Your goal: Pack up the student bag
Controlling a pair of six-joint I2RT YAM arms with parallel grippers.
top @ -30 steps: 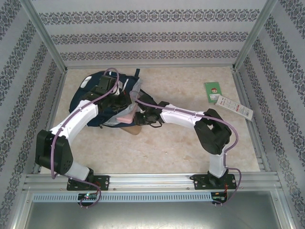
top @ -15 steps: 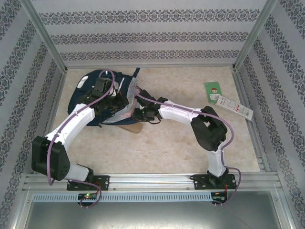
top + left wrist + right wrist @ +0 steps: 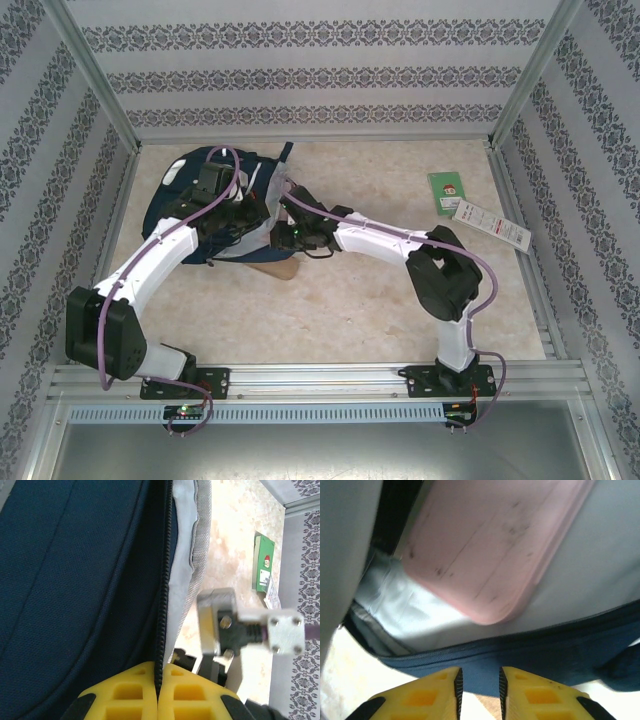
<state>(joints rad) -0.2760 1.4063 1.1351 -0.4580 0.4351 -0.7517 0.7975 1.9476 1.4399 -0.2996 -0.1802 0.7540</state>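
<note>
My left gripper (image 3: 158, 670) was pressed shut, its two yellow fingers (image 3: 127, 695) meeting on the zipper edge (image 3: 164, 580) of the student bag (image 3: 75, 580). The black zipper line ran straight out ahead from the seam between my fingertips. Navy fabric spread to one side of that line, and on the other side the grey lining (image 3: 181, 555) curled outward. Beyond the lining, ahead of those fingers, a green card (image 3: 262, 562) lay on the pale table (image 3: 230, 540) (well apart from the bag).

My right gripper (image 3: 479, 675) stood slightly parted, with a narrow gap between the fingers and nothing in it. Just ahead of the fingertips ran the bag's navy rim. Past it, deeper inside, a flat pink case (image 3: 490, 545) with dark scuff marks lay on the grey lining.

Seen from above, the bag lay under my left fingers, its open mouth turned towards my right fingertips. A white strip (image 3: 492, 225) lay just beside the green card, far from both pairs of fingers.
</note>
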